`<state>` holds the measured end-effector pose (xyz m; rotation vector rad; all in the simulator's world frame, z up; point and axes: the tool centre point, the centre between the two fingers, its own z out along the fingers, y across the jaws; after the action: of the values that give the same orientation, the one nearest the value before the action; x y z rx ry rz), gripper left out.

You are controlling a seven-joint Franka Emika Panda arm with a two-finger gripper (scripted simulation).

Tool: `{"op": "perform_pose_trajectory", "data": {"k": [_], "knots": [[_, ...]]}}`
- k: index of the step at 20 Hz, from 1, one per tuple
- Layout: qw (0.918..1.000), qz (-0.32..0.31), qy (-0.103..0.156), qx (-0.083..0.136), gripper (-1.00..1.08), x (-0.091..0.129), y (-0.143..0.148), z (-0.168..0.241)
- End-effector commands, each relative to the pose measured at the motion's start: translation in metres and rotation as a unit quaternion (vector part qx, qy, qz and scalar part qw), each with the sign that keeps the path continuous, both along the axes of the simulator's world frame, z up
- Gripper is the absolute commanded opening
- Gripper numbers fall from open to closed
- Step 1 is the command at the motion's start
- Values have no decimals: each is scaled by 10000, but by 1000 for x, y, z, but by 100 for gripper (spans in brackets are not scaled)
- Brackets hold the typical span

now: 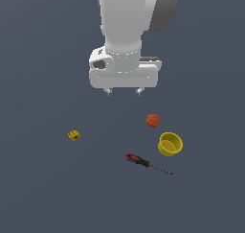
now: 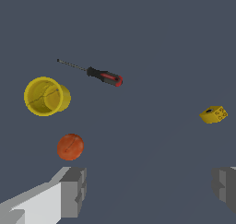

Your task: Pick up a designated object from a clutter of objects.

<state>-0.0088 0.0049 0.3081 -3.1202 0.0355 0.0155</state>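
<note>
The pincer [image 1: 124, 91] hangs above the desk [image 1: 48, 189] with its fingers [image 2: 73, 191] spread wide, holding nothing. The small yellow block [image 1: 73, 135] lies alone toward the exterior view's left, well apart from the orange-red ball [image 1: 152, 120], yellow bowl [image 1: 170, 144] and screwdriver [image 1: 143, 162] grouped on the right

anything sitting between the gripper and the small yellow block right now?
No. In the exterior view the stretch from the gripper down to the small yellow block is bare floor; the wrist view shows the same.
</note>
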Motion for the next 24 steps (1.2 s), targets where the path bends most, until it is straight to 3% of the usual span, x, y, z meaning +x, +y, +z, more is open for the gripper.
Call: {"op": "perform_pose_trajectory", "data": {"k": [1,13,24], "knots": [[10000,0,0,0,100,0,0,0],[9997,-130,-177,113,100,9,-15,14],[9959,-878,-135,179,100,25,-50,-25]]}}
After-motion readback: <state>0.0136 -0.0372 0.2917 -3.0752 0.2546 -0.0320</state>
